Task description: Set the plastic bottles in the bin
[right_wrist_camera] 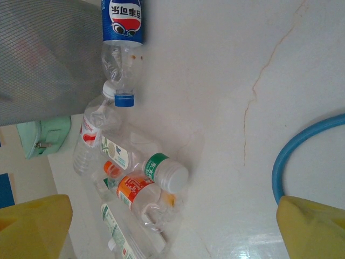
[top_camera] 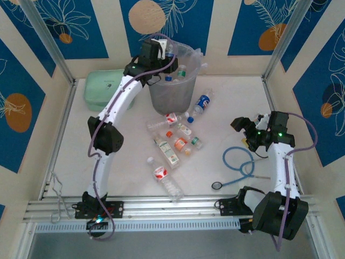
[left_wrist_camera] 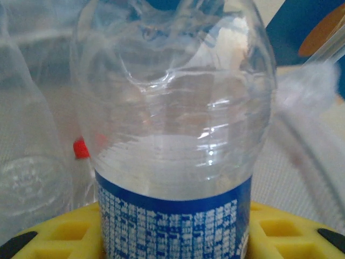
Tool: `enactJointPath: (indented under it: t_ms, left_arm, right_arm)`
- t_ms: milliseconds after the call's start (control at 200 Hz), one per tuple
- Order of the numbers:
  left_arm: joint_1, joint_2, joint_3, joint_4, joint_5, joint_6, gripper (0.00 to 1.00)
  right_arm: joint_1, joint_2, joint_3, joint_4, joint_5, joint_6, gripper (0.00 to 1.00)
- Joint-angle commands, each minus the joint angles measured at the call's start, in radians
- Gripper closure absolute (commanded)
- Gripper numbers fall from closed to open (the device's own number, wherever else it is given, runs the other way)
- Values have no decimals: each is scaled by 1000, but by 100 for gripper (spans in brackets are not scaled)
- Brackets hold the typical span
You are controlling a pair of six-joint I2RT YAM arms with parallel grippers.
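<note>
White table [top_camera: 237,97], patterned blue walls round it. Grey bin [top_camera: 171,94] stands at the far middle and is bag-lined. A few bottles are already inside it, one with a green cap [top_camera: 181,70].

Left arm reaches up over the bin's near-left rim, with the left gripper [top_camera: 156,54] above the opening. The wrist view shows its yellow fingers [left_wrist_camera: 59,232] clamped on a clear bottle [left_wrist_camera: 172,135] with a blue label, base pointing away from the camera. Bag and bin wall are blurred behind it, with a red cap [left_wrist_camera: 81,148] low on the left.

Right arm is at the right side. The right gripper [top_camera: 249,129] hangs over bare table with jaws wide apart, holding nothing. Its yellow fingers [right_wrist_camera: 35,224] sit at either bottom corner of the wrist view.

Mint case [top_camera: 102,89] is left of the bin, just beside it. Blue stethoscope [top_camera: 240,162] lies looped in front of the right gripper.

Loose bottles [top_camera: 175,137] lie scattered in front of the bin, touching or overlapping. A Pepsi-label one [top_camera: 202,102] lies just right of the bin's base, blue cap toward the pile. Two more [top_camera: 164,178] are nearer the front edge.
</note>
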Motion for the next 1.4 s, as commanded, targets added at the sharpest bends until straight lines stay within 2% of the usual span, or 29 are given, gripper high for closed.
enactJointPath:
  t_ms: [0,65,175,255,395,680,936,1036,1156,1261,1396]
  left_arm:
    - [-9,26,35,-74,4,63,93]
    - [-12,37,33,-96,15,77,84]
    - [-17,41,20,-109,23,81,45]
    - [-19,27,0,-93,21,78,25]
    - [-19,-19,-42,-42,30,56,8]
    - [-31,-117,-65,-3,17,43,6]
    - [-38,-332,-232,49,-49,77,7]
    - [-37,-455,-385,46,-101,102,6]
    - [-33,-641,-698,109,-153,97,4]
    - [-19,-795,-982,180,-176,57,1]
    - [2,-937,-1266,246,-174,-47,1]
  right_arm:
    - [-4,3,-10,-12,-27,-10,3]
    - [-4,2,-12,-12,-24,-9,3]
    - [-4,0,-15,-12,-21,-8,3]
    - [-4,0,-15,-10,-19,-7,3]
    - [-5,0,-16,-10,-19,-8,2]
    - [-5,-6,-18,-21,-17,-16,2]
    - [1,-3,2,-19,-31,-4,2]
    - [21,10,16,-2,-34,14,3]
    - [74,48,43,49,-27,57,3]
    - [149,126,92,98,-3,88,3]
    - [233,277,193,154,50,99,3]
